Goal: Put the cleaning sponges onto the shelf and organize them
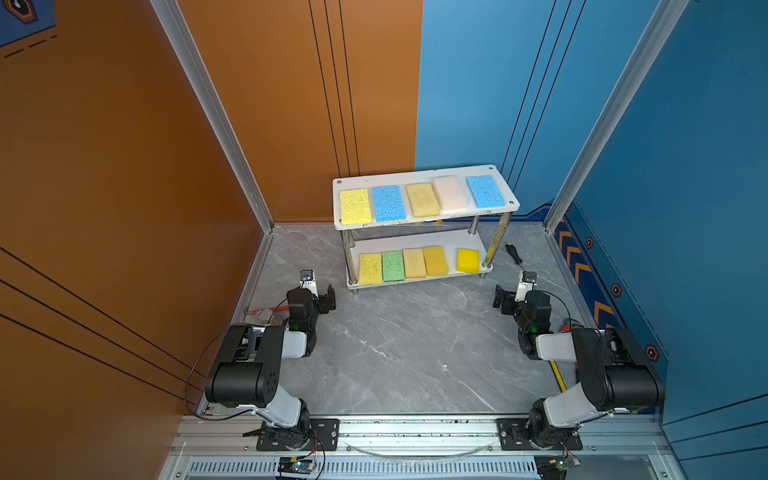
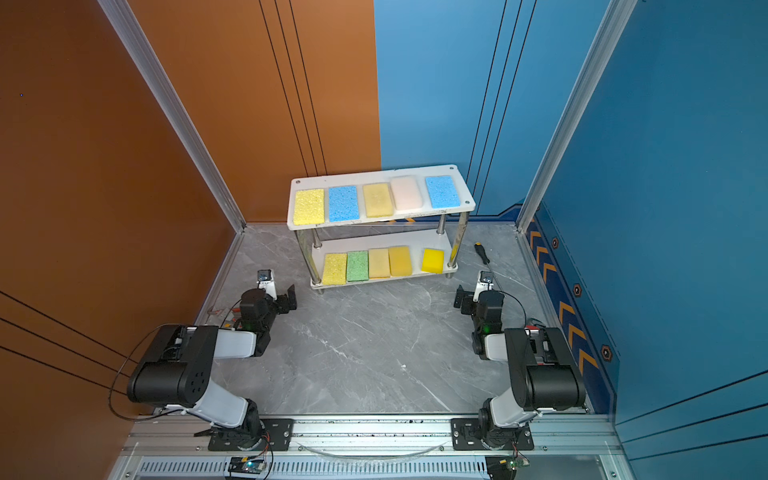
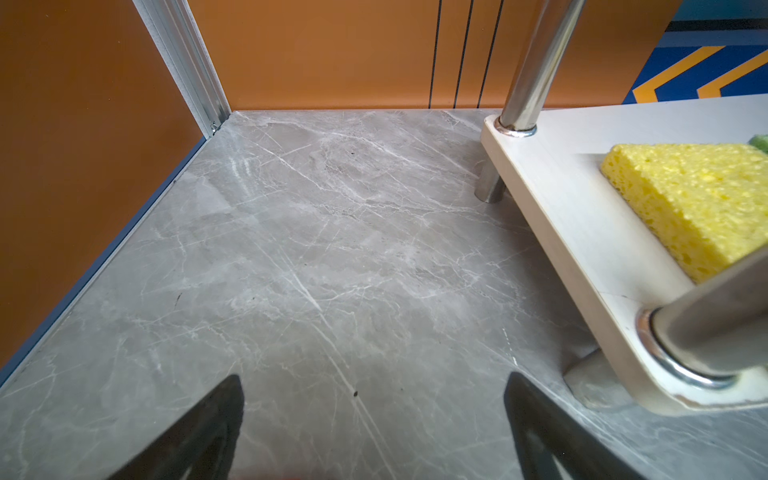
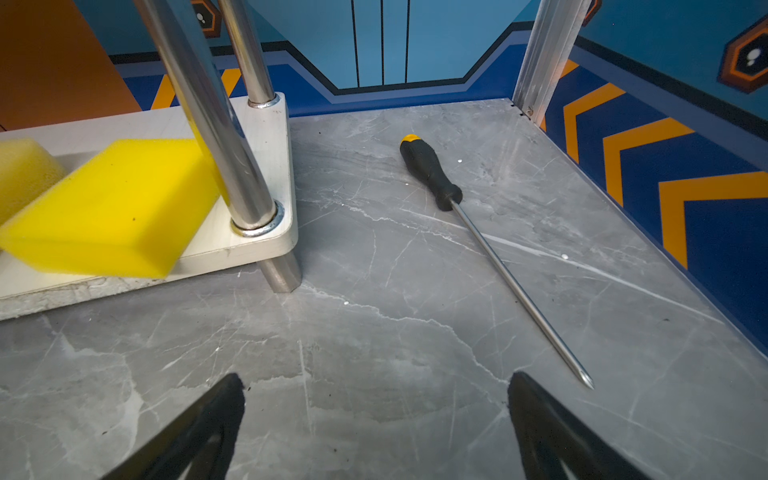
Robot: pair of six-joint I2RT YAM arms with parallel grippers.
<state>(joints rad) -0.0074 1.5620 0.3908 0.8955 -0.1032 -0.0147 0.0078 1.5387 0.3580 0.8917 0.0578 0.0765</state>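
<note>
The shelf [image 1: 415,175] stands at the back of the table, and all the cleaning sponges in view lie on it. Its top board carries a row: yellow [image 1: 355,206], blue [image 1: 388,203], tan [image 1: 422,200], whitish-pink [image 1: 450,193], blue [image 1: 485,191]. On the lower board lie yellow [image 1: 370,269], green [image 1: 392,266], pale tan [image 1: 414,262] and two more yellow ones [image 1: 435,261], [image 1: 468,260]. My left gripper [image 1: 326,298] [image 3: 374,380] hovers open and empty by the shelf's front left corner. My right gripper [image 1: 500,300] [image 4: 376,378] is open and empty off the front right corner.
A black screwdriver with a yellow cap [image 1: 513,253] [image 4: 430,172] lies on the marble table right of the shelf. A red-handled tool [image 1: 266,311] sits beside the left arm by the orange wall. A yellow strip [image 1: 559,376] lies under the right arm.
</note>
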